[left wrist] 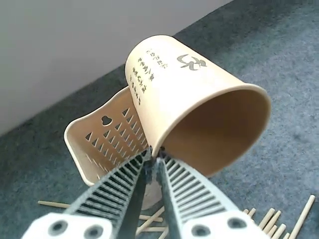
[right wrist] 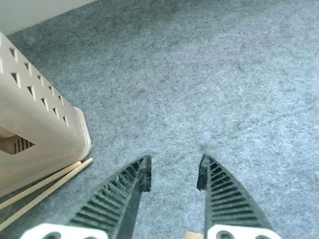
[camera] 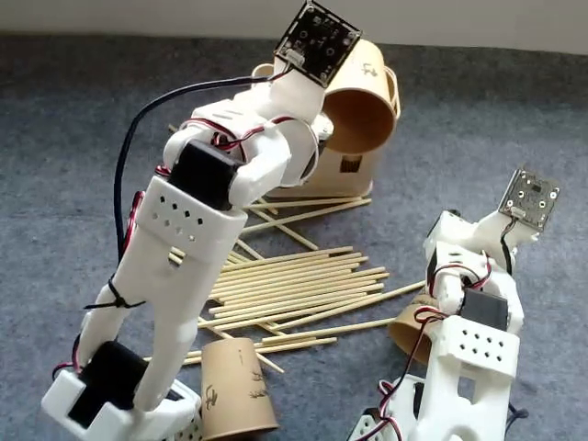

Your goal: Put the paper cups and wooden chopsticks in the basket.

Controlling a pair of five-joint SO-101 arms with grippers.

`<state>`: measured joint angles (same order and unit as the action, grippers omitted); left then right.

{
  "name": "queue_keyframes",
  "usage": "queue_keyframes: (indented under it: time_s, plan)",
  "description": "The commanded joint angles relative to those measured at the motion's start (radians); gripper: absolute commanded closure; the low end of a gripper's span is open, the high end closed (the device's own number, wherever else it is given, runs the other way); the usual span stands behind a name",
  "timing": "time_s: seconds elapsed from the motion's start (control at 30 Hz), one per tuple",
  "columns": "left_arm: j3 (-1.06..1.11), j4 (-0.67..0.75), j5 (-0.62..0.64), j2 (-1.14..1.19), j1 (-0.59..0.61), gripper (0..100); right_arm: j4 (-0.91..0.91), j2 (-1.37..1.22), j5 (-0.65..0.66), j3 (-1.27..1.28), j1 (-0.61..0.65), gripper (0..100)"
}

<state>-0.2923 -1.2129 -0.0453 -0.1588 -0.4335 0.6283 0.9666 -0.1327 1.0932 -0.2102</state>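
- Left gripper [left wrist: 153, 157] is pinching the rim of a paper cup [left wrist: 199, 104], tilted over the basket [left wrist: 94, 134] at 12 o'clock.
- Right gripper [right wrist: 173, 172] is partly open above grey carpet [right wrist: 224, 74], near the basket's corner.
- Wooden chopsticks [camera: 294, 285] are heaped mid-table, partly hidden under the left arm.
- A second cup [camera: 237, 390] lies at 6 o'clock, and a third cup [camera: 407, 329] at 4, against the right arm.

Looks like plain indoor room, kind unclear: grey carpet [camera: 514, 119] across frame, pale wall [camera: 459, 14] along top edge.
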Motion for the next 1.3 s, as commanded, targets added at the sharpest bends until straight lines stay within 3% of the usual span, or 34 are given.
queue_keyframes:
  time_s: [0.0,0.4,0.53,0.67,0.87,1.07,1.27]
  plan:
    - [-0.054,0.018,0.011,0.004,-0.036,99,-0.024,0.012,0.0,-0.01,-0.005,84.0]
    - [-0.047,0.026,0.009,0.005,-0.042,98,-0.024,0.012,0.0,-0.01,-0.005,84.0]
    - [-0.044,0.06,0.015,0.008,-0.042,88,-0.024,0.012,0.0,-0.01,-0.005,84.0]
    - [-0.054,0.107,0.133,0.054,-0.027,80,-0.024,0.012,0.0,-0.01,-0.005,84.0]
    - [-0.054,0.204,0.146,0.153,0.036,80,-0.024,0.012,0.0,-0.01,-0.005,84.0]
    - [-0.054,0.201,0.238,0.179,0.084,80,-0.024,0.012,0.0,-0.01,-0.005,84.0]
    - [-0.054,0.201,0.242,0.177,0.067,80,-0.079,0.01,0.0,-0.005,-0.005,84.0]
